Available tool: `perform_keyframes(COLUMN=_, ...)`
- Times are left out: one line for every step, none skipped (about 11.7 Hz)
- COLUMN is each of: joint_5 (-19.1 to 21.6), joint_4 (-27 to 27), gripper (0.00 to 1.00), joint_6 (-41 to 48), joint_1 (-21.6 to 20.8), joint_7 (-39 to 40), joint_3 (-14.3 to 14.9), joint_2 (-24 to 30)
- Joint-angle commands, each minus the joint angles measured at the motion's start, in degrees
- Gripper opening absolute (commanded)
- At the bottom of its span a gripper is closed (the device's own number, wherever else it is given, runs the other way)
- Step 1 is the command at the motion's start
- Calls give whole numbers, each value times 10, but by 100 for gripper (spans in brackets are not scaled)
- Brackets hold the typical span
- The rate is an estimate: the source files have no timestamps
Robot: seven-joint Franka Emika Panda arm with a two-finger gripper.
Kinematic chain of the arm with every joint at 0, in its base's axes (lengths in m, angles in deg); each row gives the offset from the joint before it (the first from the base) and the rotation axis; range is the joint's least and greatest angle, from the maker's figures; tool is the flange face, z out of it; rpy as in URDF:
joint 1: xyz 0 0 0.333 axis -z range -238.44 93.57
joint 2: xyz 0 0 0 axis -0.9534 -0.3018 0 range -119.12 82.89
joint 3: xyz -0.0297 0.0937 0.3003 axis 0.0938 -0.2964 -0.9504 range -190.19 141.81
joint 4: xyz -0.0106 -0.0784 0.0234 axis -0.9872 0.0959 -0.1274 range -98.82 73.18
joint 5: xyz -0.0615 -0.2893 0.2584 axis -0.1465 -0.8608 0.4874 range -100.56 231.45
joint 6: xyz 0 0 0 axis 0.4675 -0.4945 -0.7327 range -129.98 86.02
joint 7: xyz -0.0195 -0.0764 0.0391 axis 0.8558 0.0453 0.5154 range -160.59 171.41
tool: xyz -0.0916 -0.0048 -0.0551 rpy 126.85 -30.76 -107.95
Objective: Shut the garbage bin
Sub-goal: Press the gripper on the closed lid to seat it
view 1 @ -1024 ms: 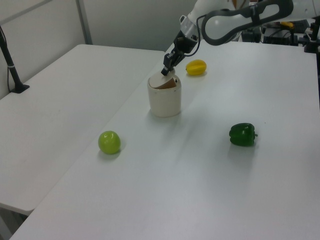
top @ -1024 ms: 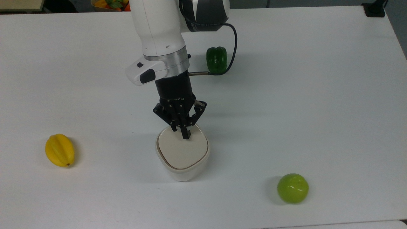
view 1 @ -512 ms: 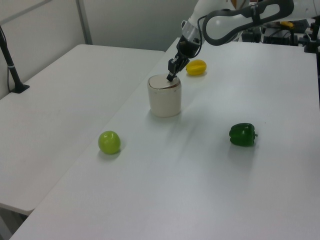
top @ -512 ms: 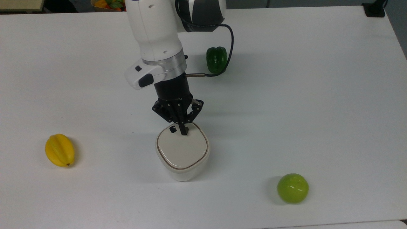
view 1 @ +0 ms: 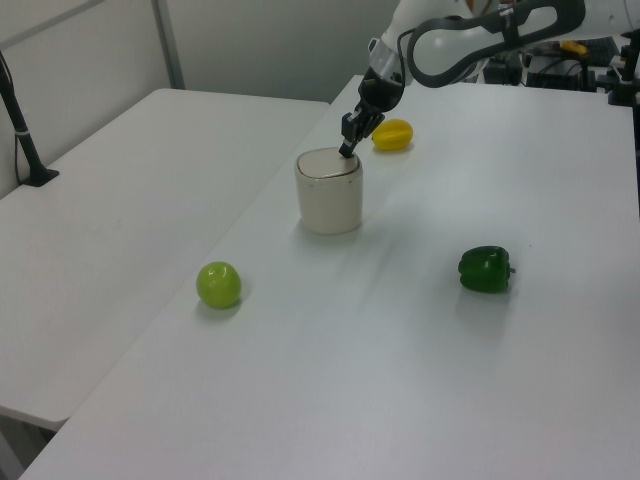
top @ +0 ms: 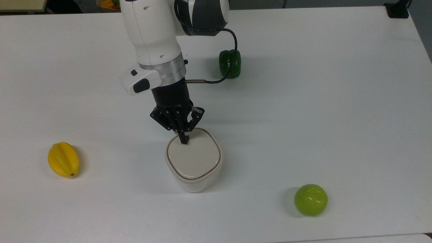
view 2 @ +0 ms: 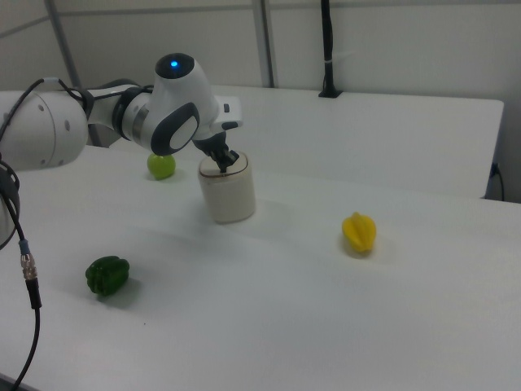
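Observation:
The white garbage bin (top: 194,177) (view 1: 328,200) (view 2: 229,198) stands mid-table with its flat beige lid (top: 194,157) lying level in the rim. My gripper (top: 184,140) (view 1: 346,152) (view 2: 225,165) is shut, its fingertips pressing down on the lid's far left corner in the top view. The lid's black latch is hidden under the fingers.
On the white table (top: 320,101) lie a yellow starfruit (top: 63,159) (view 1: 392,134) (view 2: 359,232), a green apple (top: 311,199) (view 1: 219,285) (view 2: 161,166) and a green bell pepper (top: 230,63) (view 1: 485,270) (view 2: 107,275). A black cable (top: 226,67) loops from the wrist toward the pepper.
The lid went from tilted up to lying flat in the rim. My shut gripper slid toward the top view's left along the lid's far edge and now covers the black latch.

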Motion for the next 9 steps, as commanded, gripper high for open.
perform_keyframes(joint_5=-3, joint_4=-18, gripper=0, joint_6=9, joint_1=1, joint_7=6, joint_3=3, joint_2=10)
perform_keyframes(joint_5=-3, joint_4=-21, gripper=0, joint_6=9, joint_1=1, joint_7=7, joint_3=3, joint_2=9)
perform_keyframes(joint_5=-4, joint_4=-22, gripper=0, joint_6=9, joint_1=0, joint_7=7, joint_3=4, joint_2=6)
perform_keyframes(joint_5=-7, joint_4=-22, gripper=0, joint_6=9, joint_1=-1, joint_7=7, joint_3=4, joint_2=-1)
perform_keyframes(joint_5=-12, joint_4=-22, gripper=0, joint_6=8, joint_1=-2, joint_7=7, joint_3=4, joint_2=-4)
perform_keyframes(joint_5=-17, joint_4=-22, gripper=0, joint_6=8, joint_1=-2, joint_7=7, joint_3=4, joint_2=-13)
perform_keyframes(joint_5=-17, joint_4=-22, gripper=0, joint_6=7, joint_1=-2, joint_7=7, joint_3=4, joint_2=-15)
perform_keyframes(joint_5=-17, joint_4=-22, gripper=0, joint_6=7, joint_1=-3, joint_7=7, joint_3=4, joint_2=-15)
perform_keyframes(joint_5=-17, joint_4=-21, gripper=0, joint_6=7, joint_1=-2, joint_7=6, joint_3=4, joint_2=-14)
